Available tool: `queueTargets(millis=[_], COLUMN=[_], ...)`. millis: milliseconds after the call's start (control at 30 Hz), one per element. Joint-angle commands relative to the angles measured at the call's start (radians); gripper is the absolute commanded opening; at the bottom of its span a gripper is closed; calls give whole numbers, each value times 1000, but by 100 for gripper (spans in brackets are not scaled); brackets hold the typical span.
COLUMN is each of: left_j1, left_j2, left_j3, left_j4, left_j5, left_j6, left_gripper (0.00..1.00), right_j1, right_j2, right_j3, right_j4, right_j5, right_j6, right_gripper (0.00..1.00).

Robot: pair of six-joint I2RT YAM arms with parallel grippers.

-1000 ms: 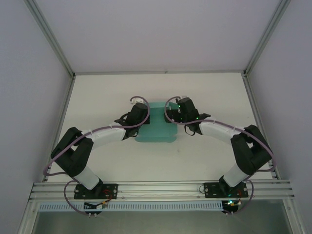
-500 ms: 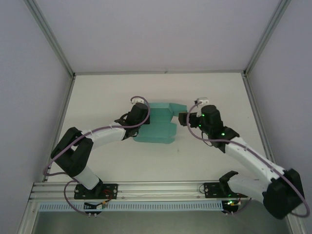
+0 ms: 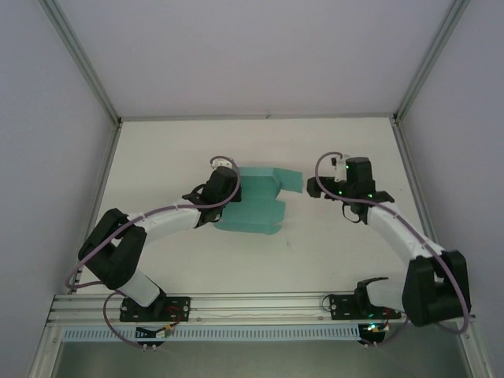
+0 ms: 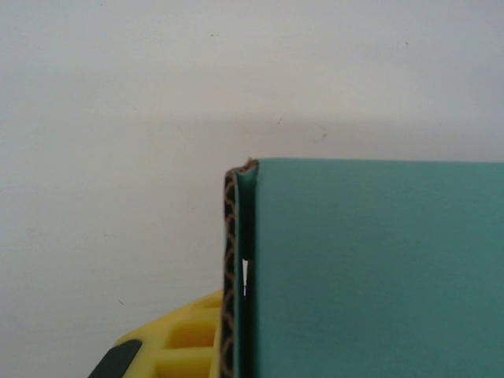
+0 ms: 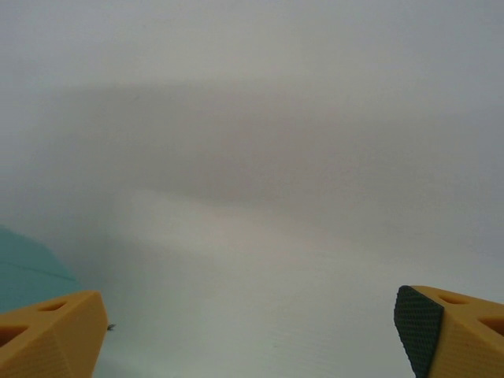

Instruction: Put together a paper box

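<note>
My left tool (image 3: 233, 187) pinches the paper box (image 3: 253, 209) edge, so my wide-open right tool (image 5: 250, 335) should close squarely on the flap (image 3: 288, 180) nearest it.

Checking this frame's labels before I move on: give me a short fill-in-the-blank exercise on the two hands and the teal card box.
1. In the top view, the left hand sits at the ____ edge of the teal-green corrugated card paper box.
2. The right hand stands ____, with nothing between its fingers.
3. In the left wrist view, the finger beside the box's folded edge is coloured ____.
Missing words: left; open; yellow.
</note>
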Motion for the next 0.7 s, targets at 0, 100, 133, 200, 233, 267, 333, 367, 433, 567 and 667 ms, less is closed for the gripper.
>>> queueTargets(millis=[0,100,133,200,233,267,333,367,433,567,667], left_j1=[7,7,6,7,7,7,8,7,7,7,7], left_j2=[-19,-6,0,14,19,24,33,37,43,47,45], left_j3=[2,3,4,12,16,22,28,33,40,44,45], left_j4=[3,8,11,9,8,6,6,4,0,-4,-5], left_j5=[17,10,10,15,20,25,32,34,32,40,49], left_j6=[13,13,12,9,8,7,6,5,2,-5,-6], left_gripper=[0,0,0,0,0,0,0,0,0,0,0], right_j1=[3,4,5,7,10,15,28,38,64,122,162], right_j2=[40,63,64,69,71,77,92,101,122,175,215], right_j3=[48,55,52,43,40,41,51,58,78,121,149], right_j4=[-4,5,12,25,31,31,22,19,5,4,31], right_j5=[-216,-359,-397,-464,-482,-495,-519,-526,-538,-539,-487], right_j6=[-107,-161,-169,-188,-194,-201,-216,-222,-241,-264,-252], right_gripper=[92,89,88,86,86,84,81,78,74,69,65])
